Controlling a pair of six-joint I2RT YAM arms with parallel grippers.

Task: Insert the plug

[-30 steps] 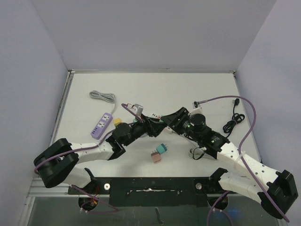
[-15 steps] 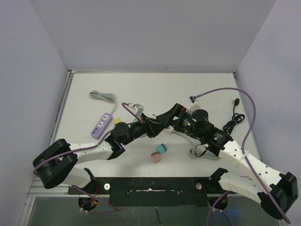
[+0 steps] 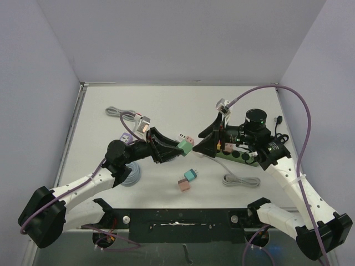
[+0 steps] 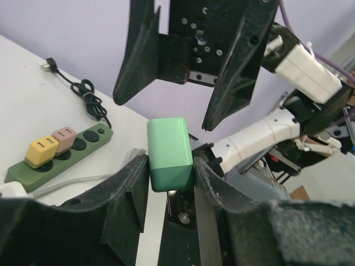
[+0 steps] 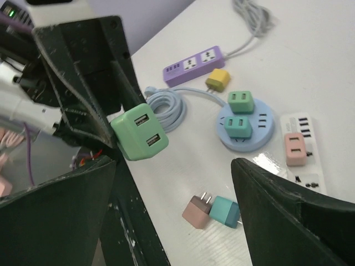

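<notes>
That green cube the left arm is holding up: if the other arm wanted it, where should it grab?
Probably the paler free half of the green adapter, which sticks out beyond the left gripper pinching its darker half. The sides there are flat and bare, so the open right gripper, facing it, could come straight on with one finger on each side.

The left arm [image 3: 83,183] is stretched out from its base toward the middle, and the left gripper [image 3: 176,148] is pointed to the right with its jaws closed on a green plug [image 3: 186,145], which is pinched by its darker end between the two fingers [image 4: 130,194]. The right arm [image 3: 294,177] is raised and bent at the elbow, and the right gripper [image 3: 201,143] is turned to face the left one, with its jaws spread wide, near the plug but not touching it.
</notes>
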